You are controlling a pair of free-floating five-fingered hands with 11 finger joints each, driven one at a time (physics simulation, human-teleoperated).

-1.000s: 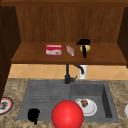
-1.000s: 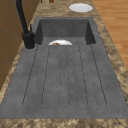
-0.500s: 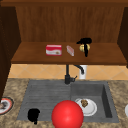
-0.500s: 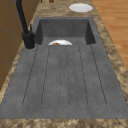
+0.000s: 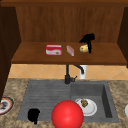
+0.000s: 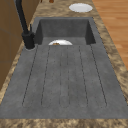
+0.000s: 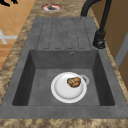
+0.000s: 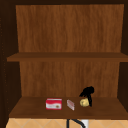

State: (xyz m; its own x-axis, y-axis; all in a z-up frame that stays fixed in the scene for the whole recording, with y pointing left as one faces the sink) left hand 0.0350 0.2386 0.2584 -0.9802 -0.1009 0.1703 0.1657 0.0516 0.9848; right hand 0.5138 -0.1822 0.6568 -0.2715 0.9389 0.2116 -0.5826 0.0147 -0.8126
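The wooden shelf point(image 5: 32, 58) carries a red box point(image 5: 53, 50), a small packet point(image 5: 70, 50) and a yellow lump point(image 5: 84, 48)

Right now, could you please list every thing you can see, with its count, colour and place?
yellow object: 1, yellow, lower shelf, at the right hand
box: 1, red and white, lower shelf, left
small pack: 1, pinkish, lower shelf, middle
ball: 1, red, front of sink
plate: 1, white, in basin, brown food on it
faucet: 1, black, behind sink
left hand: black, over drainboard
right hand: black, just above the yellow object
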